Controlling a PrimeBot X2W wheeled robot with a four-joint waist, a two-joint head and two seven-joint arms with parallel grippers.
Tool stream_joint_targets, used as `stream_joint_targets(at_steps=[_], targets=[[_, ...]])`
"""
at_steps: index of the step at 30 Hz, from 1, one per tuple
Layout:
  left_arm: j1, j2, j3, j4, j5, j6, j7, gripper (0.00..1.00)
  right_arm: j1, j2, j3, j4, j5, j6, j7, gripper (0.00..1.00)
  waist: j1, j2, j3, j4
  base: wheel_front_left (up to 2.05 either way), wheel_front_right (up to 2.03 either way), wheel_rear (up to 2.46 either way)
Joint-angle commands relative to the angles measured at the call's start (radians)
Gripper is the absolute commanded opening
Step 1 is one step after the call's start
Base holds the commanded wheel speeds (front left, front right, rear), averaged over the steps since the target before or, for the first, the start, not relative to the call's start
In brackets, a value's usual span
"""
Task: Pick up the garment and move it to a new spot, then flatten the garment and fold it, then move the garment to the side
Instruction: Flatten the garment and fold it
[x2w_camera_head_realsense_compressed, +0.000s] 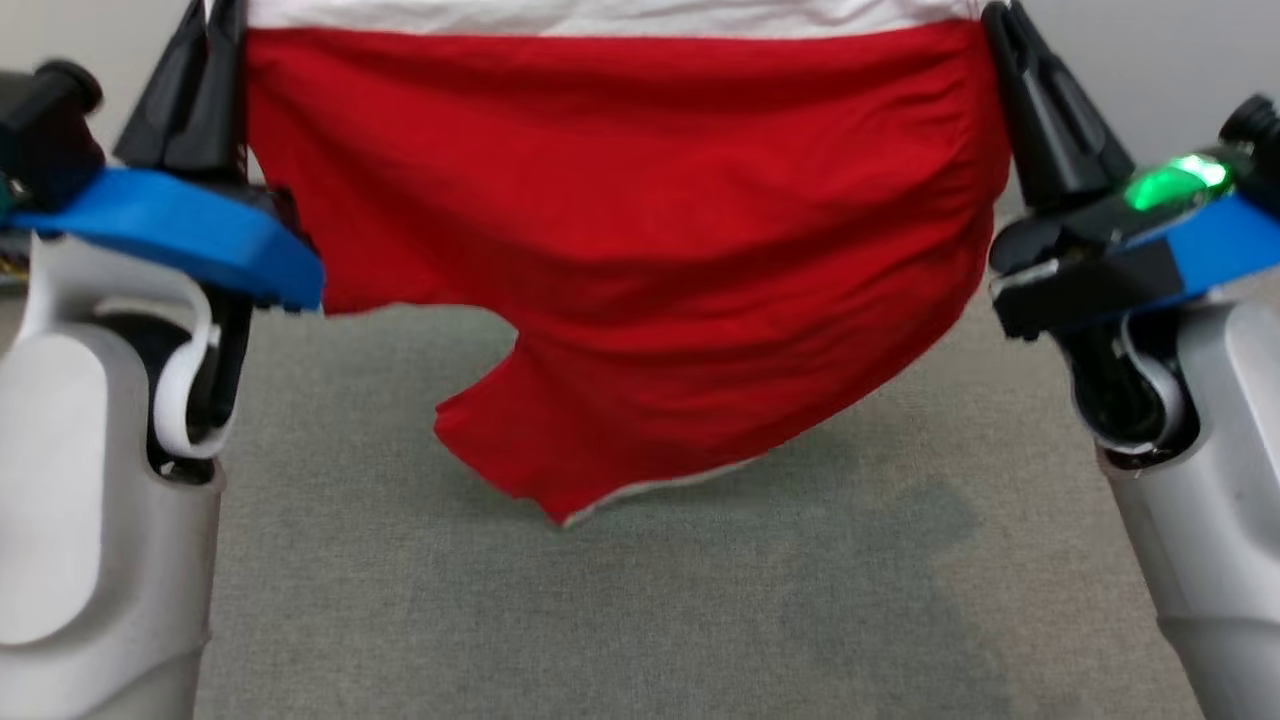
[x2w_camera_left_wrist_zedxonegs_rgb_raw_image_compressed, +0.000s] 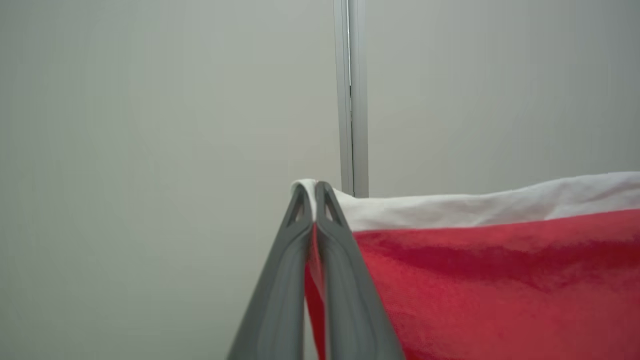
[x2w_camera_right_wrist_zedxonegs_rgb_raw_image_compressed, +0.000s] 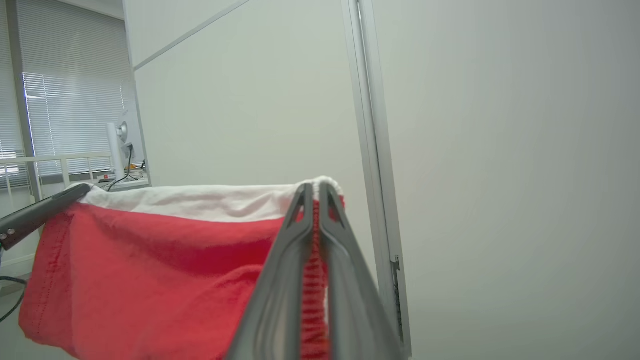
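Note:
The garment (x2w_camera_head_realsense_compressed: 640, 230) is red cloth with a white band along its top edge. It hangs stretched between my two grippers, above the grey table (x2w_camera_head_realsense_compressed: 640, 620). My left gripper (x2w_camera_head_realsense_compressed: 215, 40) is shut on its upper left corner, and my right gripper (x2w_camera_head_realsense_compressed: 1005, 40) is shut on its upper right corner. The left wrist view has the garment (x2w_camera_left_wrist_zedxonegs_rgb_raw_image_compressed: 500, 280) pinched between the left gripper (x2w_camera_left_wrist_zedxonegs_rgb_raw_image_compressed: 313, 187) fingers. The right wrist view shows the garment (x2w_camera_right_wrist_zedxonegs_rgb_raw_image_compressed: 150, 270) clamped in the right gripper (x2w_camera_right_wrist_zedxonegs_rgb_raw_image_compressed: 316, 187). The lower hem sags to a point just over the table.
A pale wall with a metal post (x2w_camera_left_wrist_zedxonegs_rgb_raw_image_compressed: 352, 95) stands behind the garment. In the right wrist view, a window with blinds (x2w_camera_right_wrist_zedxonegs_rgb_raw_image_compressed: 70, 115) and a railing (x2w_camera_right_wrist_zedxonegs_rgb_raw_image_compressed: 60, 167) lie far to one side. The other gripper's dark finger (x2w_camera_right_wrist_zedxonegs_rgb_raw_image_compressed: 35, 215) holds the far corner.

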Motion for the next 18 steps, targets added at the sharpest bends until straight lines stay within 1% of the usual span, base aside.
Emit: stream_joint_targets(at_steps=[1,3,6,7,8,10,13,16,18], targets=[[-0.06,0.003,-0.003,-0.002,0.008,0.001,0.008,0.0,-0.052,-0.004,-0.012,0.004,-0.017,0.0,0.027,0.0,0.0002,0.0,0.056,0.025,0.0,0.0,0.0],[-0.116,0.006,-0.008,0.024,0.015,-0.002,0.011,0.0,-0.114,-0.003,-0.008,0.025,-0.043,0.0,0.05,0.0,0.0002,0.0,0.1,0.03,0.0,0.0,0.0],[-0.212,0.001,-0.012,0.08,0.031,0.0,-0.018,0.0,-0.216,0.008,-0.007,0.082,-0.087,0.0,0.061,0.0,0.0002,0.0,0.176,0.035,0.0,0.0,0.0],[-0.252,-0.003,-0.008,0.096,0.043,0.005,-0.061,0.0,-0.25,0.011,-0.004,0.11,-0.109,0.0,0.055,0.0,0.0002,0.0,0.197,0.035,0.0,0.0,0.0],[-0.286,0.015,-0.02,0.127,0.079,0.003,-0.085,0.0,-0.293,0.017,-0.006,0.137,-0.129,0.0,0.041,0.0,0.0002,0.0,0.224,0.034,0.0,0.0,0.0],[-0.343,-0.01,-0.021,0.178,0.078,0.006,-0.152,0.0,-0.378,0.024,-0.024,0.192,-0.176,0.0,0.006,0.0,0.0002,0.0,0.272,0.036,0.0,0.0,0.0],[-0.423,-0.025,-0.028,0.25,0.099,0.012,-0.252,0.0,-0.482,0.031,-0.03,0.262,-0.249,0.0,-0.069,0.0,0.0002,0.0,0.319,0.047,0.0,0.0,0.0],[-0.475,-0.042,-0.025,0.318,0.099,0.007,-0.344,0.0,-0.553,0.034,-0.028,0.315,-0.3,0.0,-0.121,0.0,0.0002,0.0,0.342,0.055,0.0,0.0,0.0],[-0.478,-0.052,-0.026,0.36,0.091,0.0,-0.389,0.0,-0.556,0.043,-0.031,0.343,-0.31,0.0,-0.14,0.0,0.0002,0.0,0.343,0.058,0.0,0.0,0.0]])
